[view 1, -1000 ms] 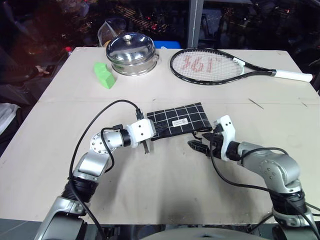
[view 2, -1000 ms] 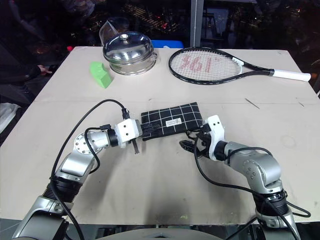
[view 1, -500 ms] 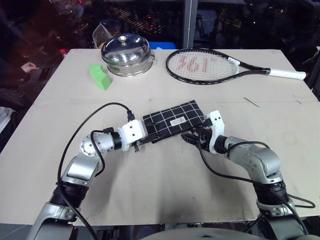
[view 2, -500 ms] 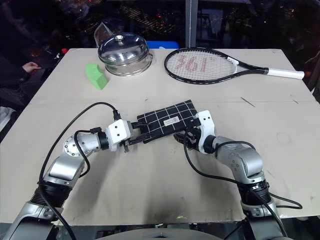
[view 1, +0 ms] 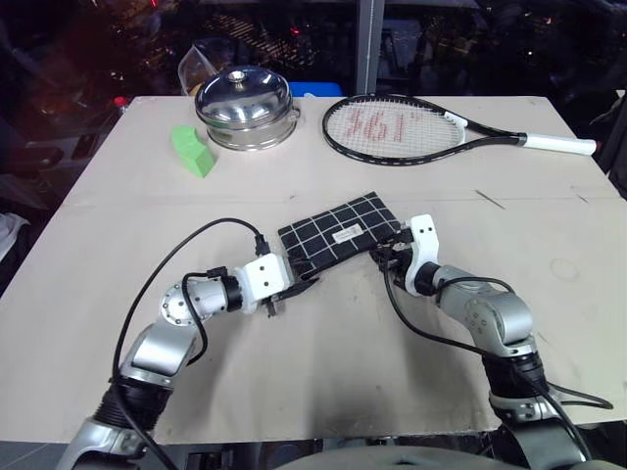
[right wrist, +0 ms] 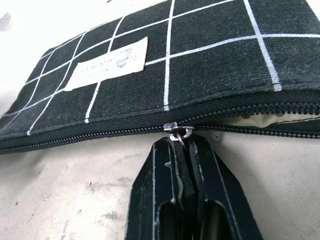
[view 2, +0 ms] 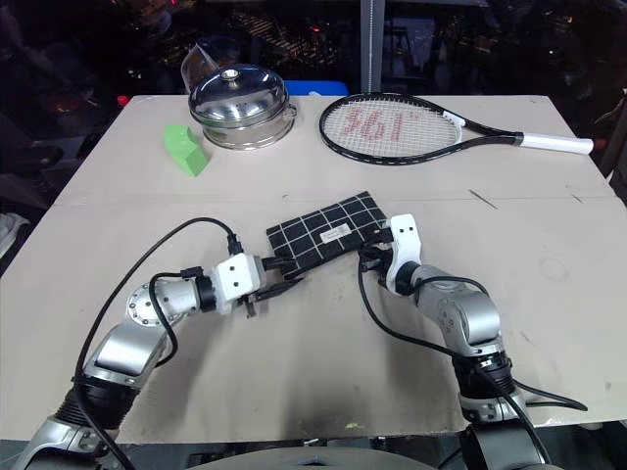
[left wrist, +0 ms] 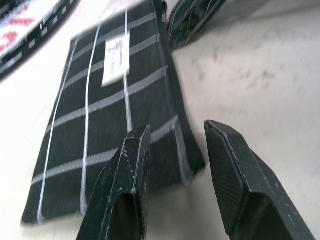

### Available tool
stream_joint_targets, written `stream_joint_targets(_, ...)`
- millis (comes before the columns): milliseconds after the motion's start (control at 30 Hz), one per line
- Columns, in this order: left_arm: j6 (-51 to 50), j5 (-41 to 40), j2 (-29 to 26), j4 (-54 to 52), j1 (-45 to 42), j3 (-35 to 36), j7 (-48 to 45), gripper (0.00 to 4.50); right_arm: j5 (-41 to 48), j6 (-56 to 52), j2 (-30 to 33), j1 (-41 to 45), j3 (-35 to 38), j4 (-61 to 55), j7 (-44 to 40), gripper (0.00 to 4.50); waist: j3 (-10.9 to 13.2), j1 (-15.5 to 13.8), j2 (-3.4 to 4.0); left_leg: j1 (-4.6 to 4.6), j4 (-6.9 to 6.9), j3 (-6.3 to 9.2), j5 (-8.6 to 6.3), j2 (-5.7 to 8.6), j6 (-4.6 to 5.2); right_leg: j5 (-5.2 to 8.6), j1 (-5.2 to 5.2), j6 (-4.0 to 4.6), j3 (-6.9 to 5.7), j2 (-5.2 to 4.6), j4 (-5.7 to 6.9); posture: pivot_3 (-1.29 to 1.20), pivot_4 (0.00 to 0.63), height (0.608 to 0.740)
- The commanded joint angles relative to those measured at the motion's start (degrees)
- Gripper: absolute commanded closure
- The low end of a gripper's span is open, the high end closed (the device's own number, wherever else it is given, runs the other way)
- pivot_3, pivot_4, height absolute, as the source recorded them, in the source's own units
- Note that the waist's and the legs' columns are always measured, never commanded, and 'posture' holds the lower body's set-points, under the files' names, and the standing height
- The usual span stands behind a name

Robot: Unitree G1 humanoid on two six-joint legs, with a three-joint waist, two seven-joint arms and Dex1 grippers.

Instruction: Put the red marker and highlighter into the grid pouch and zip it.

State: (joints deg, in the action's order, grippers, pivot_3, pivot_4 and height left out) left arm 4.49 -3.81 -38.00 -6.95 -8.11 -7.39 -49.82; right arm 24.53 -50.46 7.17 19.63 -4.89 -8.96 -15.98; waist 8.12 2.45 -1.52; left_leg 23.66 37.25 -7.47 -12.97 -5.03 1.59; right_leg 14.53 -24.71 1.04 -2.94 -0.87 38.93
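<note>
We see the grid pouch lying near the middle of the table, with the left gripper at its near-left corner and the right gripper at its near-right edge. Far behind it, a lidded pot stands to the left and a racket lies to the right. A wedge block sits just left of and nearer than the pot.
</note>
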Motion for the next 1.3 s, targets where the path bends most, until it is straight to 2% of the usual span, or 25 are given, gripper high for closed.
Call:
stream_joint_targets(33, -0.8, 1.1, 0.7, -2.8, 0.5, -0.4, 1.5, 2.81, -0.5, 1.7, -0.7, 1.1, 0.8, 0.1, 0.3, 4.45, 0.0, 0.0, 0.00, 0.00, 0.00, 0.00, 0.00, 0.00, 0.00, 0.00, 0.00, 0.00, 0.00, 0.00, 0.00, 0.00, 0.150, 0.740)
stream_joint_targets(267, -0.6, 14.4, 4.2, 1.3, -4.9, -4.5, 10.9, 2.81, 1.0, 0.0, -1.4, 1.2, 2.0, -3.1, 0.6, 4.45, 0.0, -0.5, 0.01, 0.06, 0.01, 0.02, 0.00, 0.06, 0.00, 0.00, -0.01, 0.00, -0.01, -0.02, -0.02, 0.00, 0.150, 0.740)
stream_joint_targets(400, -0.7, 19.1, 5.8, 4.2, -8.2, -5.5, 15.2, 2.81, 2.1, -2.3, -0.9, 0.8, 2.4, -6.5, 0.5, 4.45, 0.0, -0.5, 0.02, 0.08, 0.00, 0.02, 0.00, 0.07, 0.00, -0.10, -0.03, 0.16, -0.01, -0.03, -0.03, 0.00, 0.150, 0.740)
stream_joint_targets(433, -0.4, 19.8, 5.9, 4.7, -8.7, -5.6, 15.8, 3.33, 2.3, -2.8, -0.8, 0.7, 2.5, -7.3, 0.6, 4.50, 0.0, -0.6, 0.03, 0.09, -0.02, 0.02, 0.00, 0.07, 0.01, -0.10, -0.03, 0.16, -0.01, -0.03, -0.05, 0.00, 0.150, 0.740)
stream_joint_targets(533, 1.2, 19.5, 5.7, 5.2, -8.7, -6.0, 15.0, 4.43, 2.4, -3.5, -0.6, 0.7, 3.1, -8.3, 1.0, 4.50, 0.0, -0.5, 0.02, 0.09, -0.03, 0.02, 0.00, 0.07, 0.01, -0.09, -0.03, 0.16, -0.01, -0.04, -0.05, 0.00, 0.150, 0.740)
stream_joint_targets(700, 1.4, 17.1, 5.8, 4.8, -8.0, -4.7, 14.2, 4.43, 2.4, -4.2, 0.2, 0.3, 3.9, -9.6, 1.2, 4.50, 0.0, -0.5, 0.02, 0.09, -0.04, 0.01, -0.01, 0.07, 0.01, -0.09, -0.04, 0.16, -0.01, -0.06, -0.05, 0.00, 0.150, 0.740)
stream_joint_targets(967, 0.9, 15.0, 3.8, 6.0, -7.8, -2.4, 13.7, 4.43, -3.2, -1.6, 7.8, -0.1, 9.5, -6.4, 5.2, 4.50, 0.0, -0.6, 0.02, 0.10, -0.03, 0.01, 0.00, 0.11, 0.01, -0.09, -0.03, 0.14, -0.01, -0.08, -0.06, 0.00, 0.150, 0.740)
stream_joint_targets(1167, 2.5, 13.8, 4.1, 5.9, -8.0, -4.1, 11.5, 4.43, -0.6, -3.3, 13.6, -2.8, 7.9, -9.9, -1.2, 4.50, 0.0, -0.6, 0.04, 0.09, -0.08, 0.02, 0.00, 0.10, 0.01, -0.06, -0.04, 0.11, -0.01, -0.05, -0.06, 0.00, 0.150, 0.740)
stream_joint_targets(1200, 1.2, 11.7, 4.2, 5.0, -7.7, -4.0, 9.7, 4.15, -1.0, -2.1, 15.0, -3.4, 6.7, -10.7, -2.7, 4.50, 0.0, -0.7, 0.04, 0.10, -0.08, 0.02, 0.00, 0.12, 0.01, -0.06, -0.04, 0.11, -0.01, -0.06, -0.07, 0.00, 0.150, 0.740)
stream_joint_targets(1267, -1.4, 5.4, 4.3, 2.2, -6.4, -2.9, 5.5, 3.62, -0.9, 0.4, 18.5, -6.4, 4.9, -13.7, -6.8, 3.90, 0.0, -0.8, 0.04, 0.10, -0.07, 0.02, -0.01, 0.14, 0.01, 0.00, -0.03, 0.00, -0.01, -0.09, -0.08, 0.00, 0.150, 0.740)
stream_joint_targets(1300, -2.5, 1.9, 3.7, 0.4, -5.3, -2.0, 3.1, 3.15, -1.0, 2.0, 20.7, -8.4, 4.6, -15.6, -9.0, 3.63, 0.0, -0.9, 0.04, 0.10, -0.07, 0.02, -0.01, 0.14, 0.01, 0.00, -0.03, -0.01, -0.01, -0.10, -0.08, 0.00, 0.150, 0.740)
